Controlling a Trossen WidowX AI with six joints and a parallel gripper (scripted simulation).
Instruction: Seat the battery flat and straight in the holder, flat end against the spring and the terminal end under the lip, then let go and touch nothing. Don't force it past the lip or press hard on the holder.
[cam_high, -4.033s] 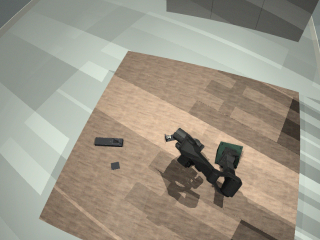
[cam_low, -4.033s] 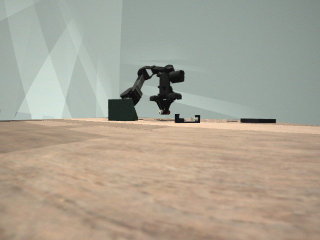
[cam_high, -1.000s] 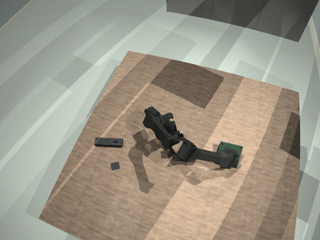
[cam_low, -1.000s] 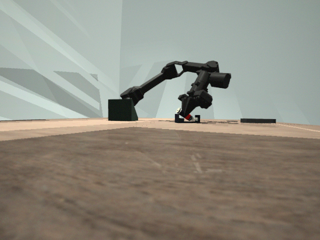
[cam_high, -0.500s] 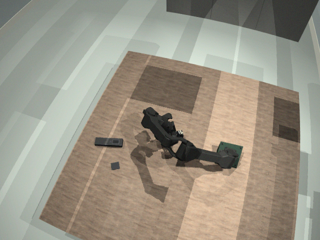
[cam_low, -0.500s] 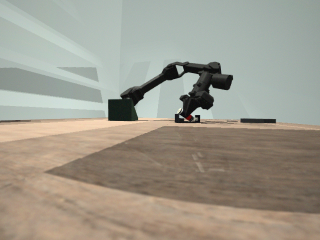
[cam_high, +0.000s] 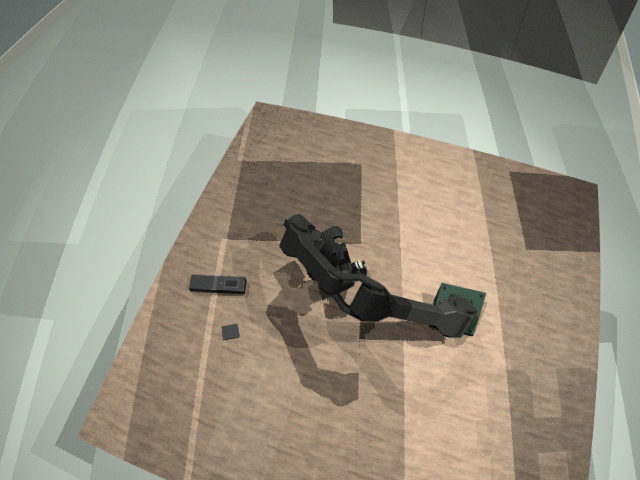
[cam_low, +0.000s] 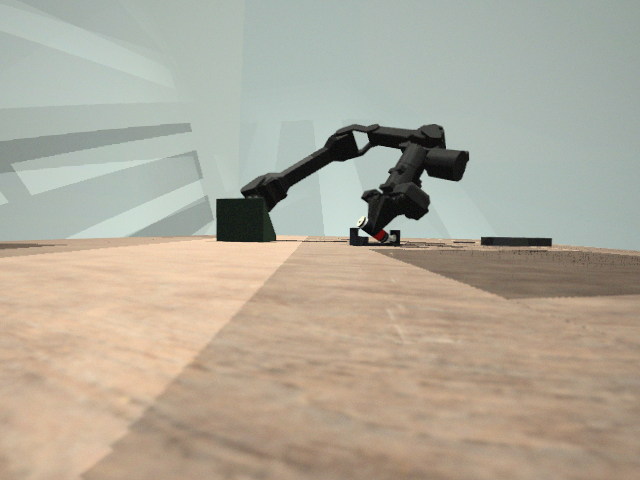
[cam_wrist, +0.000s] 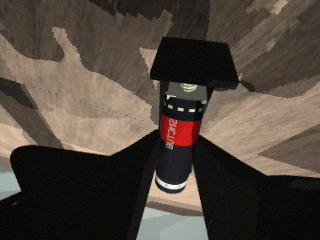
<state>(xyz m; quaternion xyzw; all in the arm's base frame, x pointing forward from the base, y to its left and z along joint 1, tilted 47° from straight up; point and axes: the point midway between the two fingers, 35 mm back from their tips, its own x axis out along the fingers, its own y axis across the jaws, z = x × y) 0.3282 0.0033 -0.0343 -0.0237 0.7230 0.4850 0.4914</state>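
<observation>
In the wrist view, nearest the camera, the gripper (cam_wrist: 172, 165) is partly closed with both dark fingers clamped on the sides of the battery (cam_wrist: 176, 145). The battery's long axis runs straight away from the wrist, its red band midway and a white-ringed end nearest the camera. Its far end reaches the spring (cam_wrist: 188, 87) under the black end wall of the holder (cam_wrist: 195, 60).

From the exterior view, the battery (cam_low: 373, 230) is tilted, its white-capped end raised toward the arm's base and the red end low inside the holder (cam_low: 355, 237), between the two upright ends.

In the top view, the holder sits near the middle of the wooden counter (cam_high: 444, 413), far from every edge. A flat dark bar (cam_high: 217, 284) and a small dark square (cam_high: 230, 331) lie well apart from it, toward the left edge. The green base block (cam_high: 448, 292) stands toward the right edge.
</observation>
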